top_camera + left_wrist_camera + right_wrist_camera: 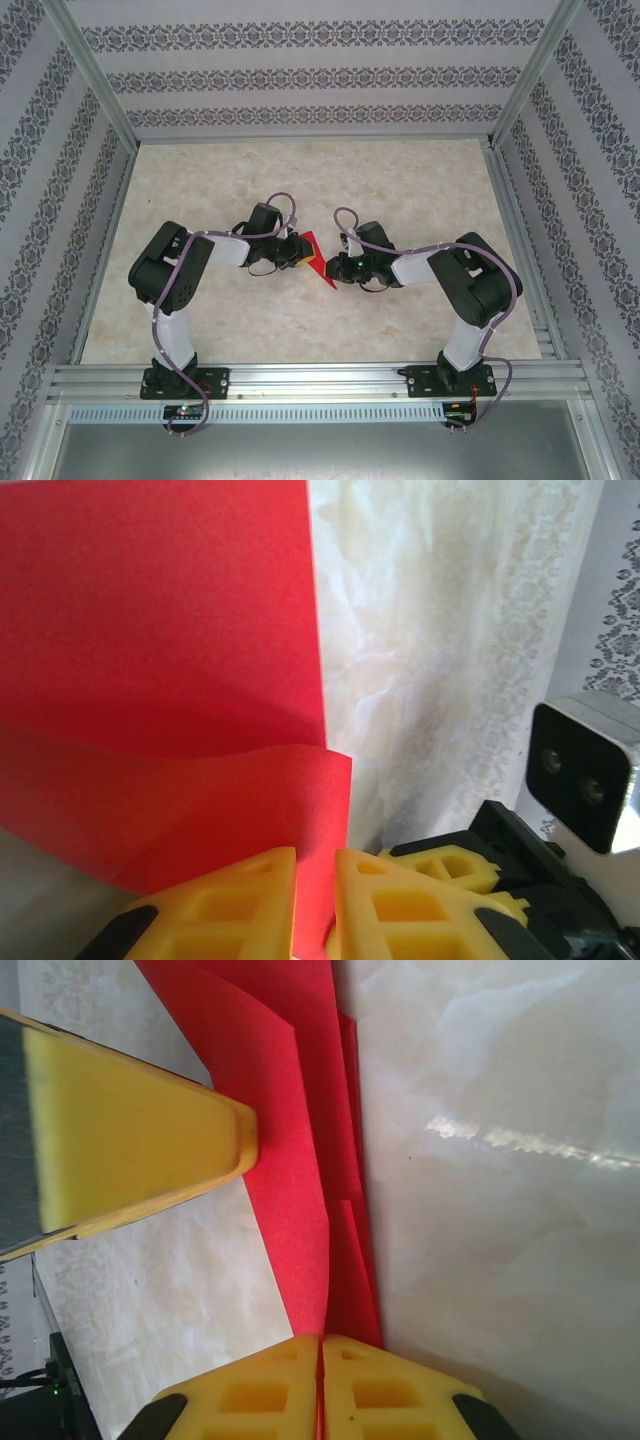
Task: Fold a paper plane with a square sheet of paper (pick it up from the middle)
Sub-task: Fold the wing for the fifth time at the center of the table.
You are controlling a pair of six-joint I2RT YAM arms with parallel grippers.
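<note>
You're mid-fold: right gripper (pixel 320 1348) pinches the creased square sheet of paper (pixel 311 246) and left gripper is closing on it, above the table's (pixel 420 190) middle. Next, likely, align the edges and press the crease.

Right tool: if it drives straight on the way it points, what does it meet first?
The red paper it is clamped on: the sheet runs straight ahead from the right tool. The left tool's yellow finger sits left of that line, likely missed, though depth is unclear.
</note>
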